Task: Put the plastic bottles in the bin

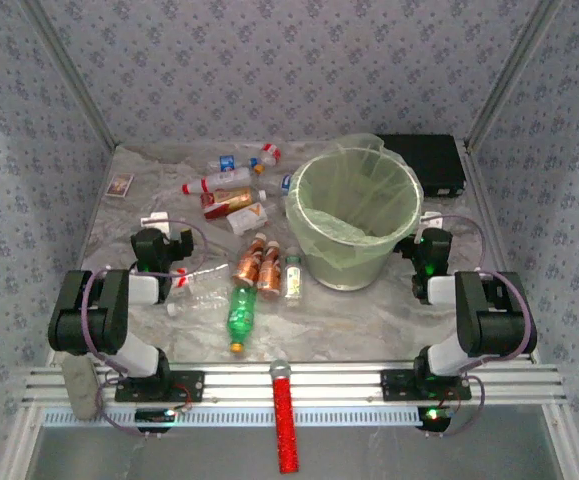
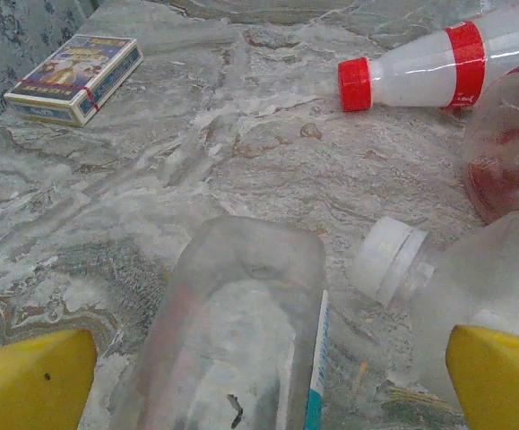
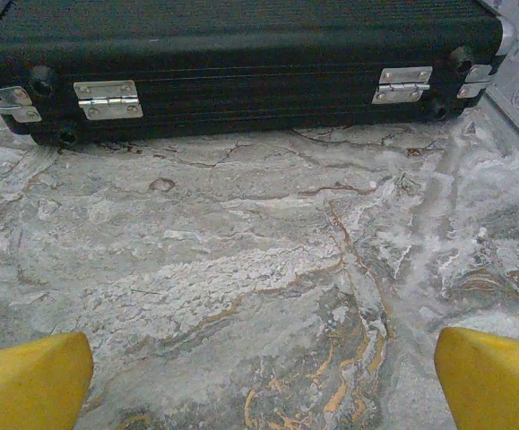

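the plastic bottles (image 1: 249,215) you can see lie on the table (image 1: 389,310), outside the bin (image 1: 354,262). just left of the bin's foot, two copper-orange bottles (image 1: 251,262) lie side by side, with a small clear bottle (image 1: 293,275) between them and the bin. the green bottle (image 1: 241,315) lies left of the bin and nearer you. further back on the bin's left lies a red-capped white bottle (image 1: 214,183), with more bottles around it.

your left gripper (image 2: 259,381) hangs well left of the bin, low over the table. its yellow fingers (image 2: 30,381) are spread as wide as they go. a clear bottle (image 2: 241,313) lies between them, not clamped, and a white-capped bottle (image 2: 393,260) lies beside it.

your right gripper (image 3: 259,376) sits just right of the bin, also spread wide and holding nothing. it faces the black case (image 3: 241,63), which lies behind the bin to its right.

a small card (image 1: 119,185) box lies far left of the bin. a red stick (image 1: 285,415) lies on your side of the bin, across the rail.
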Controlling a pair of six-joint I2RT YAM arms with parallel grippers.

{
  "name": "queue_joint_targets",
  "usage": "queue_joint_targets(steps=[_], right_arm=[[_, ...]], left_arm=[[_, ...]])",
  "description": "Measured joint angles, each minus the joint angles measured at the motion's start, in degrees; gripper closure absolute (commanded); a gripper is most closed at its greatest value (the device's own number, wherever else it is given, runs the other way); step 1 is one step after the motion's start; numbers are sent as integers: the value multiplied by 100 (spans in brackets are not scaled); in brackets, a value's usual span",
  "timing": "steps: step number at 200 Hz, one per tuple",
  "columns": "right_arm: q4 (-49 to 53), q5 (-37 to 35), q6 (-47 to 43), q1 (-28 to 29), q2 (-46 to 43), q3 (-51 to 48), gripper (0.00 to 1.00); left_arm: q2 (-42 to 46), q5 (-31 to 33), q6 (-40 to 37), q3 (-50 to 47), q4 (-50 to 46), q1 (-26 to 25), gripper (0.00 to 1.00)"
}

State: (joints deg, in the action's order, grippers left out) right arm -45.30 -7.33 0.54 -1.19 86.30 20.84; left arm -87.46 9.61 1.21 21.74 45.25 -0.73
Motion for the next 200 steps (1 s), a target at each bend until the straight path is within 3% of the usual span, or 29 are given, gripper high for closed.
queue_joint_targets(steps=[200], right_arm=[[0, 2, 0, 0, 0, 0, 0]], left_arm=[[-2, -164, 42, 33, -2, 105, 0]])
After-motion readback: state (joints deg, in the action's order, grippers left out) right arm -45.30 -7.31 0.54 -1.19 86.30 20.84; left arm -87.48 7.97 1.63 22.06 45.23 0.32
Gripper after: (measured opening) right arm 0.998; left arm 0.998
